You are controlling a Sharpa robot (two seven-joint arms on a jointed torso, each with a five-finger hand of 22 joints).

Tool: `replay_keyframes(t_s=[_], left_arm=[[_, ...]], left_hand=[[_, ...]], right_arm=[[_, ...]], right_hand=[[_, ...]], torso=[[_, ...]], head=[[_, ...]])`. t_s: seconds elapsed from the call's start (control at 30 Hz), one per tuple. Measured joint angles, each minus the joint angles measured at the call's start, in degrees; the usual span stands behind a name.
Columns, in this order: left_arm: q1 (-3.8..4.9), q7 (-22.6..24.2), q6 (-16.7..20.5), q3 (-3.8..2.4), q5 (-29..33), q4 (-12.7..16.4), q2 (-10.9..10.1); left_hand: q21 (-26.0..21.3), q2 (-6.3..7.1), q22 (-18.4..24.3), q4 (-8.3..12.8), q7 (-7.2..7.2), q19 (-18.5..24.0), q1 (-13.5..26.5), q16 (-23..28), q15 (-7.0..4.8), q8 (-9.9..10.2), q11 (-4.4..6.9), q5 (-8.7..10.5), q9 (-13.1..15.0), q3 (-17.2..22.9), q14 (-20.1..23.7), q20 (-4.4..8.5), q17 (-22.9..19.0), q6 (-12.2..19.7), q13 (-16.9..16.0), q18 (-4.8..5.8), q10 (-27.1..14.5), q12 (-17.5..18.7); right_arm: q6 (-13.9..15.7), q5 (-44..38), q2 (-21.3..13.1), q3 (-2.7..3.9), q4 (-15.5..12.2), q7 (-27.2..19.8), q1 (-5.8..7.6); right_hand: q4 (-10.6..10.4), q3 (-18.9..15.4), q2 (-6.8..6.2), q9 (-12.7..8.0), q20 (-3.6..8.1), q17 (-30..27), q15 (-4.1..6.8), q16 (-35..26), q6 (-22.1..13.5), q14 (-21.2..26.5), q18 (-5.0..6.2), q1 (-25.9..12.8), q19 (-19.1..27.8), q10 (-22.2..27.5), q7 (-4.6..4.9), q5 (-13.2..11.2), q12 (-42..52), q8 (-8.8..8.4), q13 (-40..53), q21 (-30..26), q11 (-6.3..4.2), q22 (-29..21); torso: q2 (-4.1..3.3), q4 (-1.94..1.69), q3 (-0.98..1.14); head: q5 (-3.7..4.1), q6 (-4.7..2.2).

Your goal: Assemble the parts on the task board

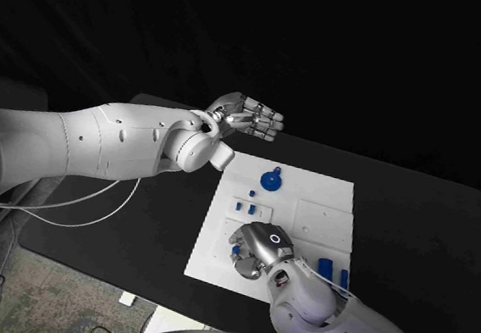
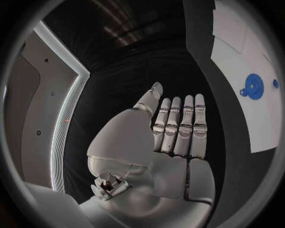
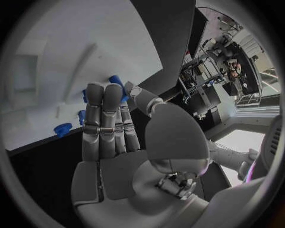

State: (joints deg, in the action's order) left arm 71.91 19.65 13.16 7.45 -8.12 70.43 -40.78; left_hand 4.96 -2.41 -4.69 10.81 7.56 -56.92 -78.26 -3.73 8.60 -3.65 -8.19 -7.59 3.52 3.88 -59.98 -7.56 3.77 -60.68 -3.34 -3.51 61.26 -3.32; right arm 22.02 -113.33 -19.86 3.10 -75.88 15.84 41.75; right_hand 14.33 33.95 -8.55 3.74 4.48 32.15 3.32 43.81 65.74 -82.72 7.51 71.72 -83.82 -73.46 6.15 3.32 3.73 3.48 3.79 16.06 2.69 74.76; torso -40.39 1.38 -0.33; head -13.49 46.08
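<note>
The white task board (image 1: 313, 217) lies mid-table. A round blue disc part (image 1: 271, 180) sits near its far edge, also the disc (image 2: 254, 85) in the left wrist view. Two long blue parts (image 1: 333, 272) lie at the board's near right. My right hand (image 1: 258, 249) rests low over the board's near left corner, fingers curled in toward the thumb; one blue part (image 3: 118, 80) sits right at its fingertips beside the thumb, and contact is unclear. My left hand (image 1: 246, 118) hovers above the table's far left, beyond the board, fingers straight and holding nothing.
The black table (image 1: 427, 239) has bare room to the right of the board. White cables (image 1: 86, 202) hang off the table's left side. The table's near edge runs just below the board, with the floor (image 1: 48, 290) beyond it.
</note>
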Motion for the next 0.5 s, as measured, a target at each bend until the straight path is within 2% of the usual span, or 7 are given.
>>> replay_keyframes(t_s=[0.2, 0.37, 0.5], left_arm=[[0.00, -0.1, 0.0, 0.02, 0.0, 0.0, 0.0], [0.00, -0.2, 0.0, 0.04, 0.0, 0.0, 0.0], [0.00, -0.2, 0.0, 0.05, 0.0, -0.1, -0.1]], left_hand=[[0.0, 0.00, 0.0, 0.0, 0.00, 0.0, 0.0, 0.0, 0.00, 0.0, -0.19, 0.00, 0.0, 0.0, 0.0, 0.00, 0.0, 0.0, 0.0, 0.00, -0.2, 0.0], [0.0, 0.00, 0.0, 0.0, 0.00, 0.0, 0.0, 0.0, 0.00, 0.0, -0.19, 0.00, 0.0, 0.0, 0.0, 0.00, 0.0, 0.0, 0.0, 0.00, -0.2, 0.0], [0.0, 0.00, 0.0, 0.0, 0.00, 0.0, 0.0, 0.0, 0.00, 0.0, -0.19, 0.00, 0.0, 0.0, 0.0, 0.00, 0.0, 0.0, 0.0, 0.00, -0.2, 0.0]], right_arm=[[1.1, 0.8, -0.2, -0.19, -0.1, 0.1, -0.25], [2.3, 1.5, -0.7, -0.19, -0.7, 0.2, -0.25], [3.6, 2.4, -1.7, -0.17, -1.7, 0.2, -0.24]], right_hand=[[-0.5, -2.9, -1.29, -0.1, -0.20, -0.2, -0.54, 0.0, -1.6, -0.2, 0.07, -1.3, -0.2, 3.1, 0.51, -0.4, -0.1, 0.00, -0.4, -0.7, 0.96, -0.7], [-0.7, -6.9, -2.35, -0.1, -1.04, -0.6, -1.24, 0.0, -3.6, 0.0, 0.08, -0.2, -0.2, 7.7, 1.09, -0.4, -0.1, 0.00, -0.4, -2.7, 2.09, -1.8], [-2.1, -12.3, -1.83, -0.1, -1.54, -1.1, -1.40, 0.0, -5.1, -0.2, 1.28, 1.4, -0.1, 9.9, 1.45, -0.4, 0.2, 0.00, -0.4, -3.3, 2.55, -2.9]], torso=[[-0.01, -0.01, -0.01], [-0.01, -0.07, -0.03], [0.00, -0.06, -0.05]], head=[[0.16, 0.01], [0.27, -0.10], [0.29, -0.11]])
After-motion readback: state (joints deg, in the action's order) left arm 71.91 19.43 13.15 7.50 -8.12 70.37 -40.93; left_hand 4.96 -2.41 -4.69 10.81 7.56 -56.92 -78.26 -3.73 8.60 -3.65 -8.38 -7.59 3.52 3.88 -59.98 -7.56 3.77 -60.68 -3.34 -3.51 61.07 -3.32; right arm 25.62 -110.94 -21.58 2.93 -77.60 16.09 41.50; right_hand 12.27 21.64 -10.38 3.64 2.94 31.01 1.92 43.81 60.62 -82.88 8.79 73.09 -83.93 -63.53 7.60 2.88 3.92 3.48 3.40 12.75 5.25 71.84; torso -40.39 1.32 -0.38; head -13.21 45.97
